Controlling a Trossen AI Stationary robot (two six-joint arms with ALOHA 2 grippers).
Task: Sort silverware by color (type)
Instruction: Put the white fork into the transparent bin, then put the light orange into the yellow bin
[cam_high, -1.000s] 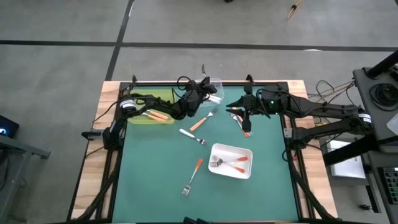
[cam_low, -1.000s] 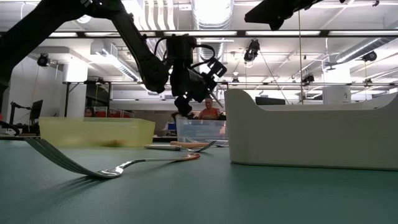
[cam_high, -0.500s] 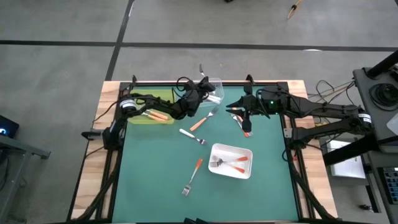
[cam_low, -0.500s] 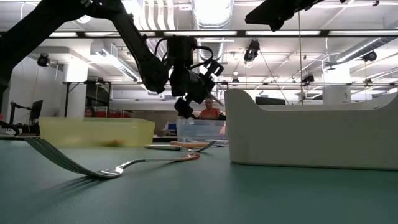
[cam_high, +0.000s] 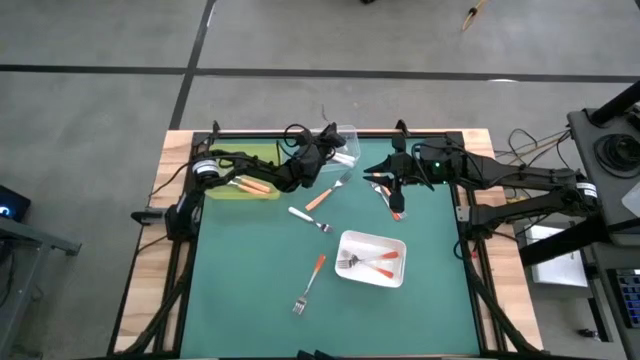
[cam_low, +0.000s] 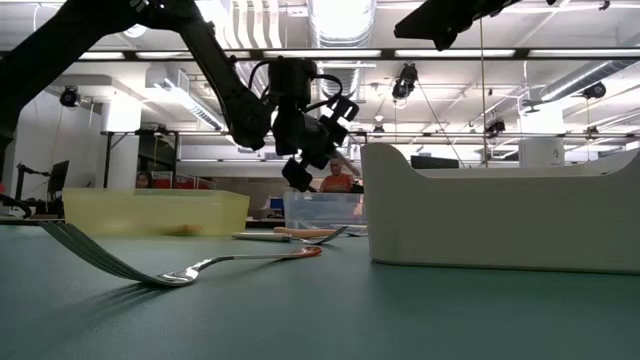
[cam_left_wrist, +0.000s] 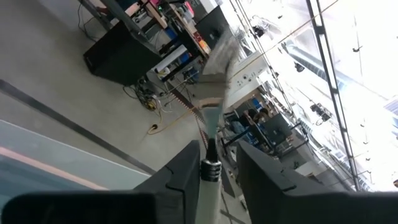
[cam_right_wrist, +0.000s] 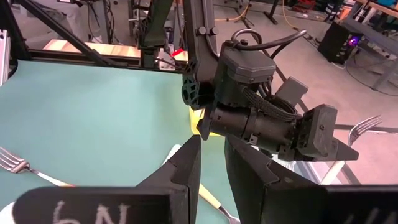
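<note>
a green tabletop (cam_high: 250, 260) under a lit workshop ceiling carries a yellow tray (cam_high: 240, 186), a clear tray (cam_high: 348, 135) and a white tray (cam_high: 372, 258), with loose forks between them. the left end effector (cam_high: 326, 137) hangs above the clear tray's edge with a white-handled fork (cam_left_wrist: 214, 118) standing upright between fingers (cam_left_wrist: 183, 174) whose grip looks loose, so the fork could tip or fall outside the tray and land among the unsorted forks (cam_high: 318, 198). the right end effector (cam_high: 385, 185) waits near the tabletop's far middle, fingers only narrowly apart and nothing seen between them.
</note>
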